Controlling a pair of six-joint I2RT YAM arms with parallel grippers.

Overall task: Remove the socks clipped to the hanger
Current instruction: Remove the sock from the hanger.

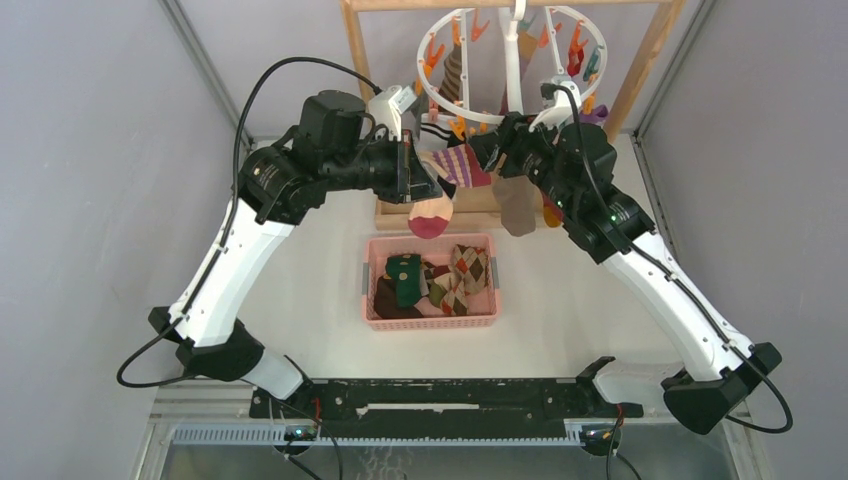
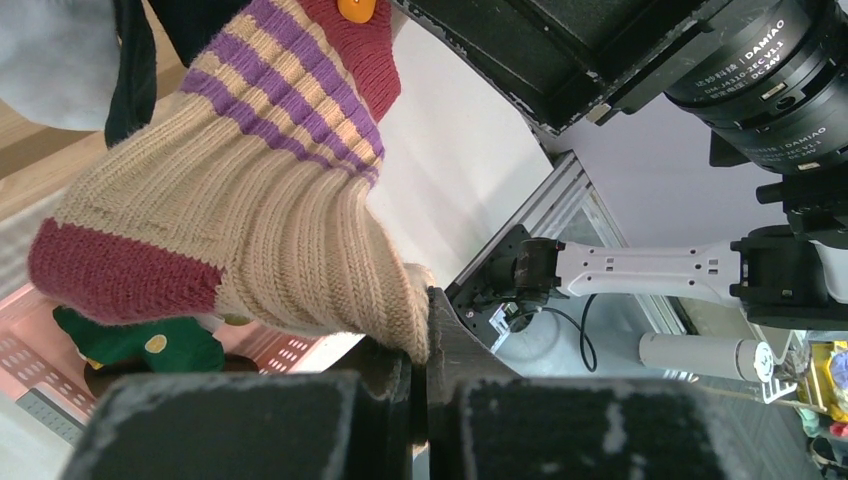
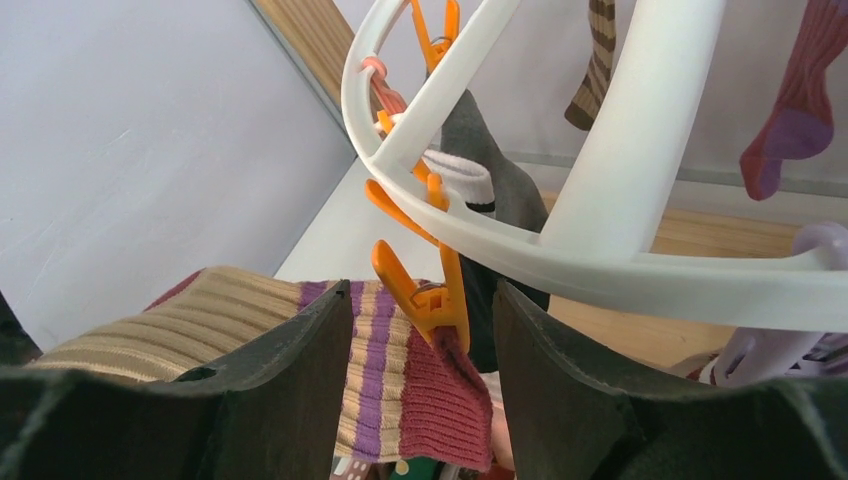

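The hanger (image 1: 510,75), a white ring with orange clips, hangs at the back; its rim (image 3: 600,255) crosses the right wrist view. A tan sock with purple stripes and a maroon cuff (image 1: 462,165) hangs from an orange clip (image 3: 440,305) by the cuff (image 3: 440,400). My left gripper (image 2: 428,345) is shut on the tan body of this sock (image 2: 250,200), and the fabric stretches out sideways. My right gripper (image 3: 421,292) is open, one finger on each side of that clip and neither touching it. Other socks stay clipped: a grey one (image 3: 495,170) and a red and purple one (image 3: 790,130).
A pink basket (image 1: 432,321) with several loose socks sits on the table under the hanger. The wooden frame (image 1: 355,50) carries the hanger, and its base (image 1: 480,215) lies behind the basket. A grey-brown sock (image 1: 517,205) dangles by my right arm.
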